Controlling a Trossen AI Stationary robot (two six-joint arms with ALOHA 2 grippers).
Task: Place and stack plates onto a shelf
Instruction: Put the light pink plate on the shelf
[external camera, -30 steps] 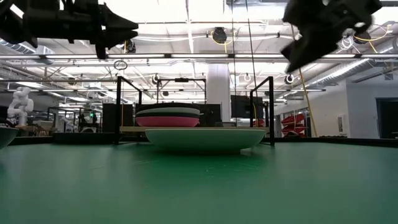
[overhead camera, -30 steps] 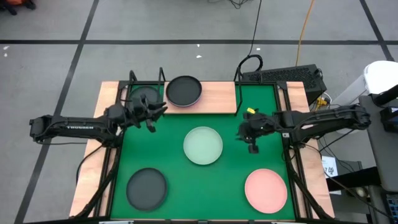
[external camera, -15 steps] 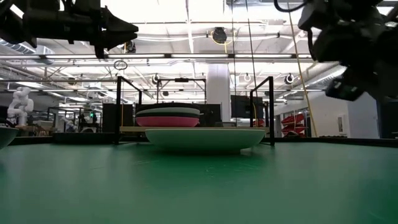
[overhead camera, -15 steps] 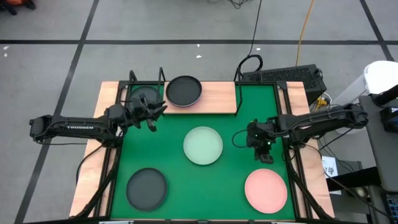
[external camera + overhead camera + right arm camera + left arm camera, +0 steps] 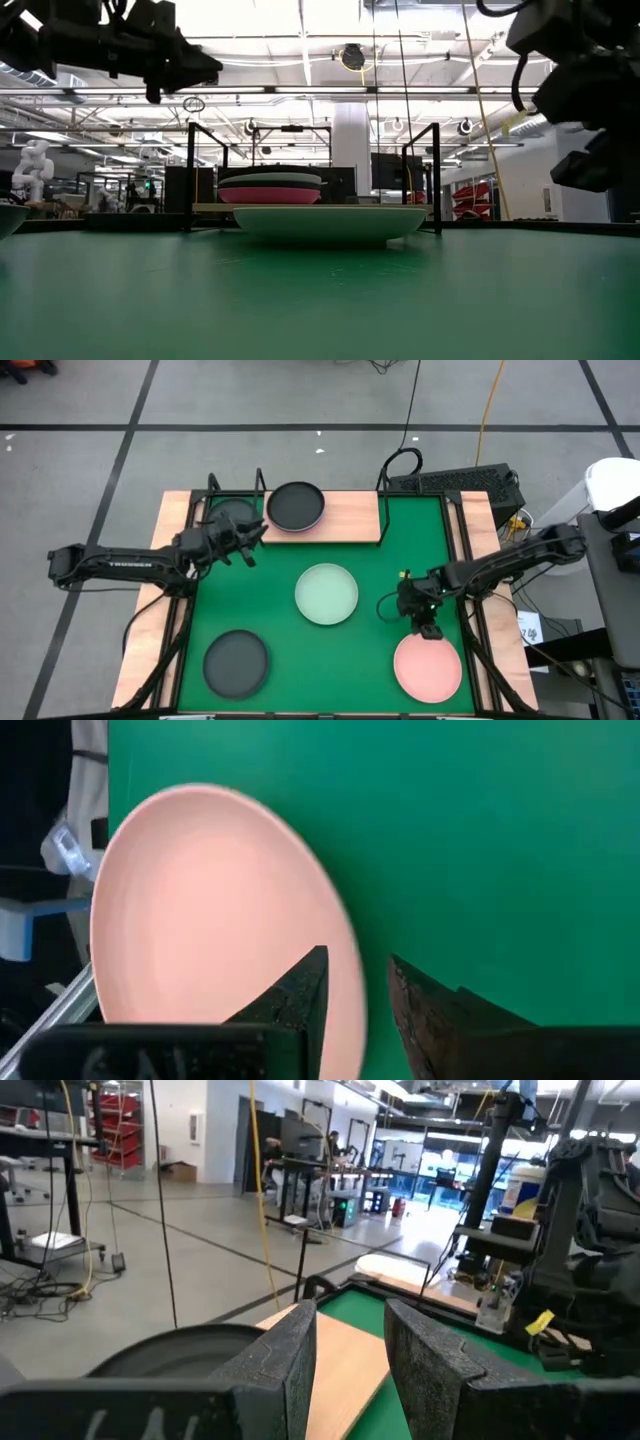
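My right gripper (image 5: pixel 428 628) hangs open above the far rim of the light pink plate (image 5: pixel 428 665) at the mat's near right. In the right wrist view that rim (image 5: pixel 345 935) lies below the gap between the fingers (image 5: pixel 358 1005). My left gripper (image 5: pixel 252 540) hovers open, high over the mat, just near of the shelf's (image 5: pixel 345 518) left end. A dark plate (image 5: pixel 296 506) tops the stack on the shelf, with a magenta plate (image 5: pixel 270 195) under it. A pale green plate (image 5: pixel 326 594) lies mid-mat. Dark plates rest at the near left (image 5: pixel 236 662) and beside the board (image 5: pixel 232 515).
The shelf's black wire posts (image 5: pixel 190 175) stand at its corners, on the mat's far side. The board's right half (image 5: pixel 350 518) is bare wood. Wooden table edges flank the green mat (image 5: pixel 400 540). A keyboard (image 5: pixel 455 482) sits beyond the far right corner.
My right gripper has moved from mid-right of the mat toward the near edge and downward, ending over the pink plate's far rim. The plates have kept their places.
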